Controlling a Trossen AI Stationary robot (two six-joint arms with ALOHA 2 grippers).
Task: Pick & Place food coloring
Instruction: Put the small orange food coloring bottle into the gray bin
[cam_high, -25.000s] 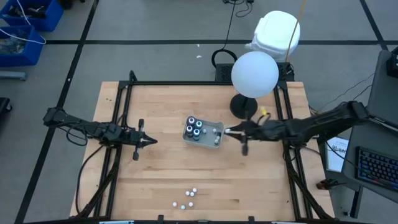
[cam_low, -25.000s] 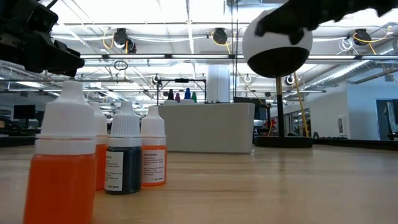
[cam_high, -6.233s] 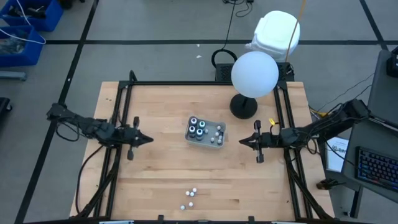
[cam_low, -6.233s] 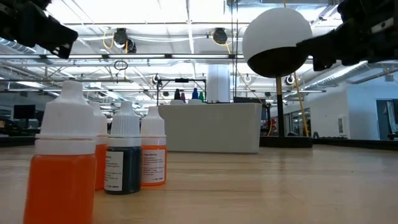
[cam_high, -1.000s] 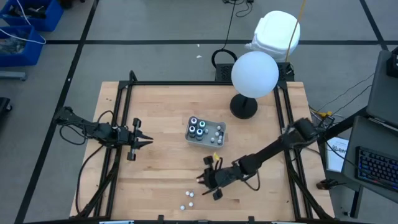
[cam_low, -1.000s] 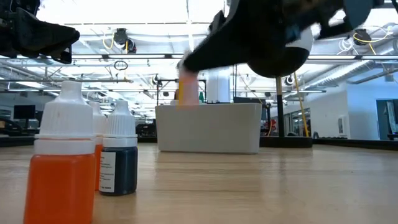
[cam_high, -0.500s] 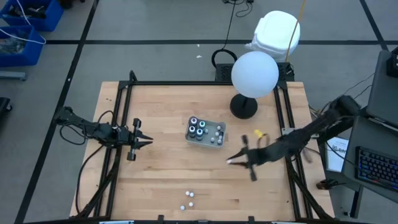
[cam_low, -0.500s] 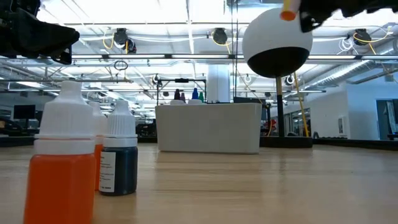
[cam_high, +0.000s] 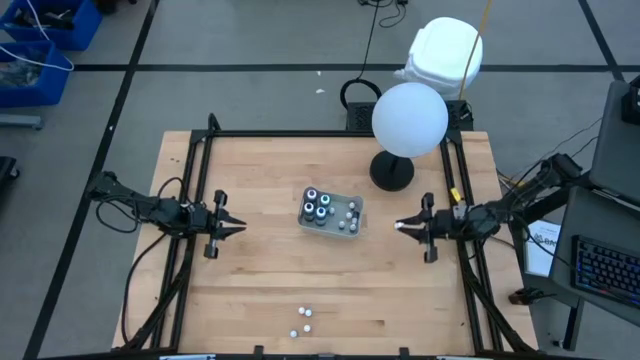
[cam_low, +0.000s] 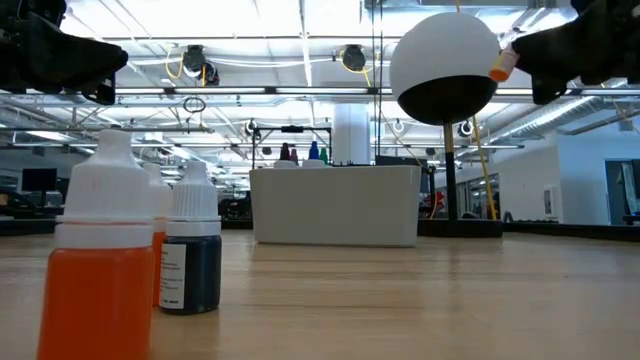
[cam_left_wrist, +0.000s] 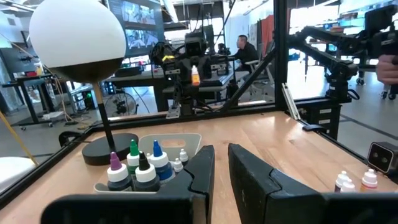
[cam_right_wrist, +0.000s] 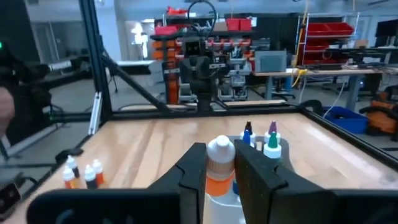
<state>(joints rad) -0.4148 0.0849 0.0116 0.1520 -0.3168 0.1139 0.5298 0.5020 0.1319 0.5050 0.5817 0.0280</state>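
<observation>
**Right gripper holds an orange dropper bottle in the air beside the tray**

I am looking down on a wooden table (cam_high: 280, 260) with a dark arm at each side. Near the middle sits a shallow grey tray (cam_high: 345, 232) holding four dark food coloring bottles (cam_high: 318, 203) with coloured tops, plus a few smaller white-capped ones at the tray's right end.

My right gripper (cam_high: 403, 226) is raised above the table to the right of the tray, apart from it and pointing toward it. Its fingers are clamped on a small dropper bottle (cam_right_wrist: 219, 163) with a white cap and orange contents; in the right wrist view the bottle stands upright between the two dark fingers (cam_right_wrist: 191, 169). From table height, the orange and white tip shows high up, just beside a white globe lamp (cam_low: 445, 68).

My left gripper (cam_high: 238, 226) hangs over the table's left side, well away from the tray, pointing toward it. Its fingers (cam_left_wrist: 202, 171) stand close together with a narrow gap and nothing between them.

Three more small bottles (cam_high: 304, 322) stand loose near the front edge of the table, well apart from the tray. At table height they appear as two orange ones and a dark one (cam_low: 192, 245).
</observation>
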